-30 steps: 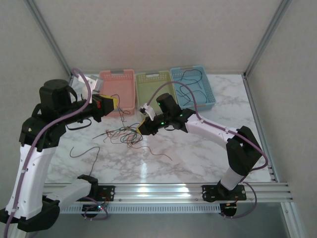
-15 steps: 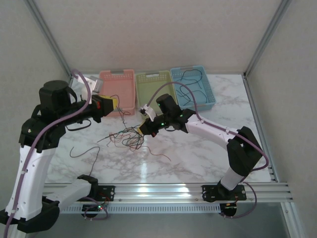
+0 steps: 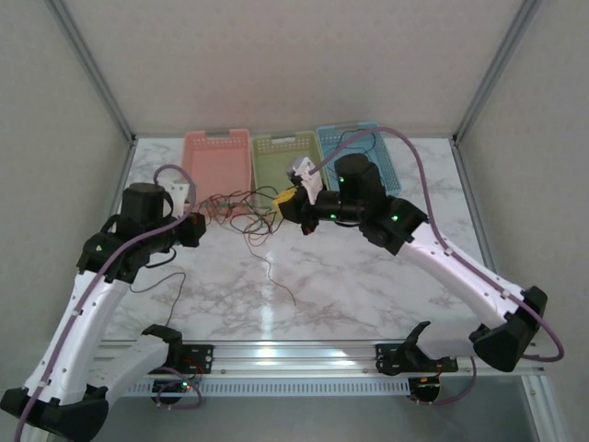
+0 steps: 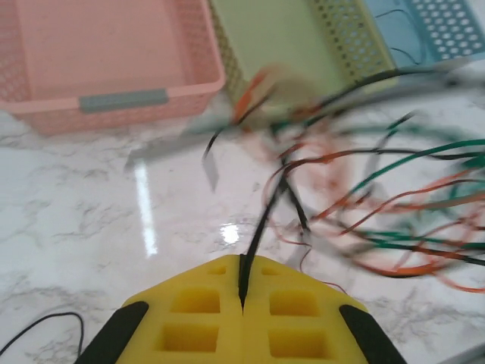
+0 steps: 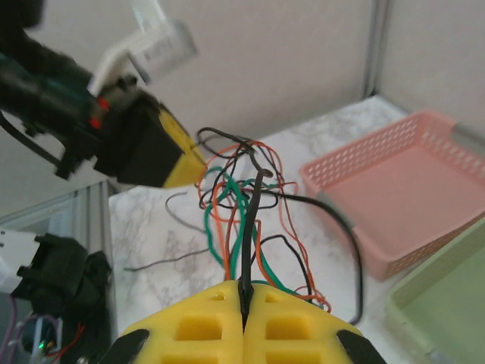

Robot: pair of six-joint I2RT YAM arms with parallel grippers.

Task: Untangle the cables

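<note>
My left end effector (image 4: pixel 242 282) is clamped shut on a black wire, with its yellow pads pressed together around it. My right end effector (image 5: pixel 245 297) is likewise closed on a black strand. The cables (image 3: pixel 241 210), a tangle of black, orange and green, are strung between the two over the tabletop (image 3: pixel 368 276), just in front of the pink basket (image 3: pixel 218 158) and the green basket (image 3: pixel 283 152). One thin strand trails down toward the marble. A loose black wire (image 4: pixel 57 314) lies apart from the tangle.

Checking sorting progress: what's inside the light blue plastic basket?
A thin black wire lies inside the light blue perforated plastic basket; from above, the right arm covers much of its floor.
</note>
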